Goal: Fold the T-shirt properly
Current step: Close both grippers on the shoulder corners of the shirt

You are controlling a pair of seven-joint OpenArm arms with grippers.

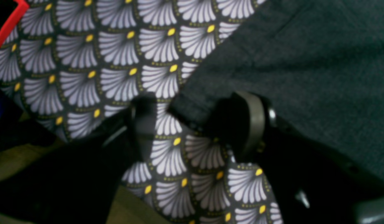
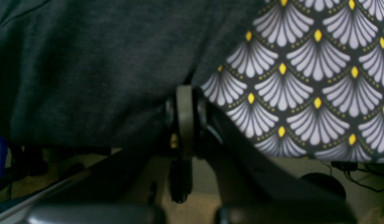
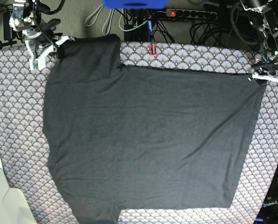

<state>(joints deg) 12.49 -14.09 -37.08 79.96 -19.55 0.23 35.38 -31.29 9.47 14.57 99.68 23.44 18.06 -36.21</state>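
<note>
One T-shirt [image 3: 148,140] flat, long axis left-right; right end effector [image 2: 185,93] pinching its sleeve, left end effector [image 1: 195,121] wide.

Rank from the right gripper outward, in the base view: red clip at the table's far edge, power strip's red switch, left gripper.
1. Red clip, far edge, mid-table.
2. Power strip's red switch, behind the table.
3. Left gripper, opposite far corner of the T-shirt.

Measured from the right gripper.
</note>
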